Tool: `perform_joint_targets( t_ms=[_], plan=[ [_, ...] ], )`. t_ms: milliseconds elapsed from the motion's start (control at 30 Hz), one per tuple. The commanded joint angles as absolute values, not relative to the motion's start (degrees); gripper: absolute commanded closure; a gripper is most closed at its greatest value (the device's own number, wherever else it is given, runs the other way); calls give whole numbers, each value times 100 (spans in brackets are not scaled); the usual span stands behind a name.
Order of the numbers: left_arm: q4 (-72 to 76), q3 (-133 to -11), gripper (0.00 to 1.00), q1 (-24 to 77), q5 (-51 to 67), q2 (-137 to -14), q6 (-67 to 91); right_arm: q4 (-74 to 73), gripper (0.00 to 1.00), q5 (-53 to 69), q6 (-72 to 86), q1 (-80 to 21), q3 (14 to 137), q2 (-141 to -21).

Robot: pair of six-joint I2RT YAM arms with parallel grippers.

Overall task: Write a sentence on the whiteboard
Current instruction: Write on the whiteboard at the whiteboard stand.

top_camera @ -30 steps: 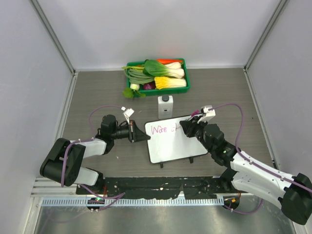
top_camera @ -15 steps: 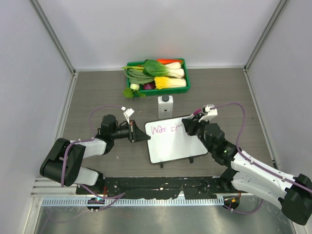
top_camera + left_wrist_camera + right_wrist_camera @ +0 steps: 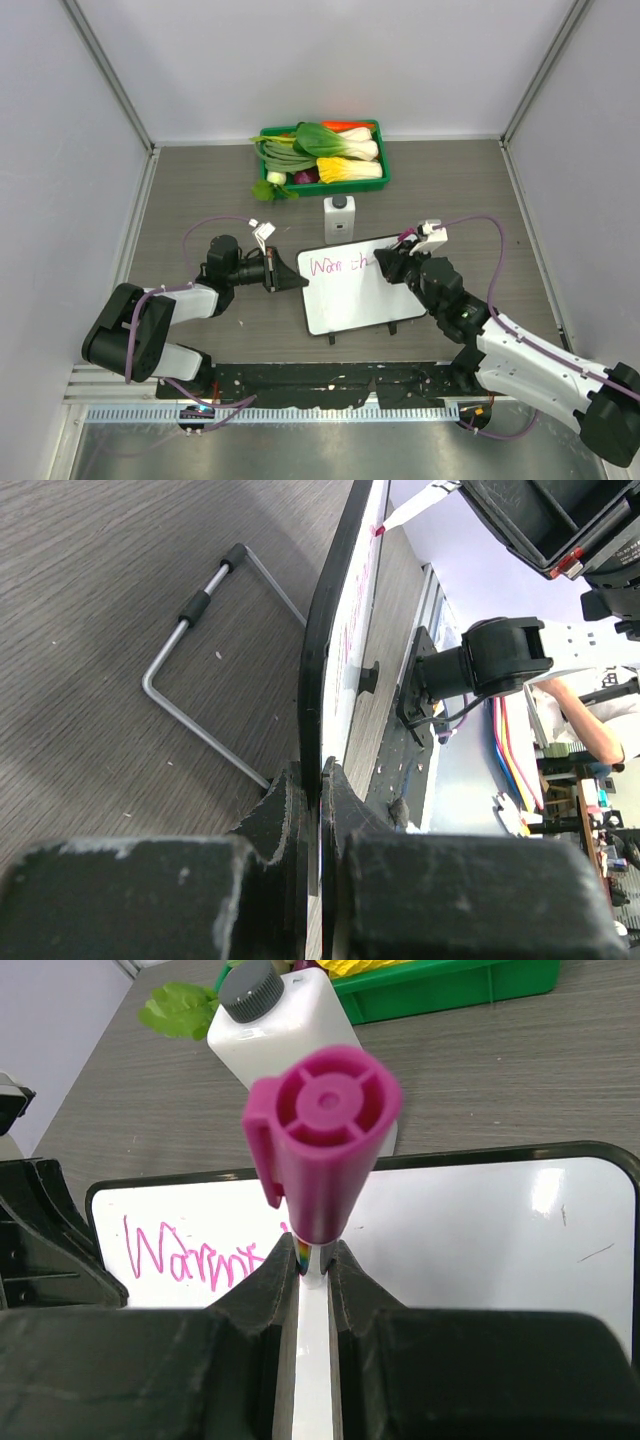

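Grey wood-grain tabletop (image 3: pixel 190 190); pale lilac-white enclosure walls (image 3: pixel 330 60), three sides; silver corner posts (image 3: pixel 108 75); brushed-metal ledge (image 3: pixel 320 455), near edge.

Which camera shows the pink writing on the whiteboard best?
Right wrist: the writing is large and face-on, though the marker hides its end. Top view shows it small; left wrist sees the whiteboard nearly edge-on.

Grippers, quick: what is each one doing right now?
Left gripper: closed, clamping the left edge of the whiteboard.
Right gripper: closed, holding the pink marker.

top view looks down from afar; wrist views close, sharing whiteboard (image 3: pixel 355 300).
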State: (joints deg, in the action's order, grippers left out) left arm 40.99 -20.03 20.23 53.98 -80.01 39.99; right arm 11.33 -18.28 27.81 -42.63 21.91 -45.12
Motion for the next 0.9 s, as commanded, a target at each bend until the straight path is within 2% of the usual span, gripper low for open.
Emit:
perform_joint_targets(
  t_ms=[0,400,867],
  plan=[
    [4078,-2118,100,2083,5238,-8033,3639,729,99,-1899,2751,-4245,1995,-4474],
    [4043,-2101,100,2083,5221,-7972,3630,835,99,-1398,2513,-4236,2443,-3885],
    [4043,-2118,100,2083,5229,-7998,3621,721,99,-1424,2400,-4193,2443,-3850]
  ],
)
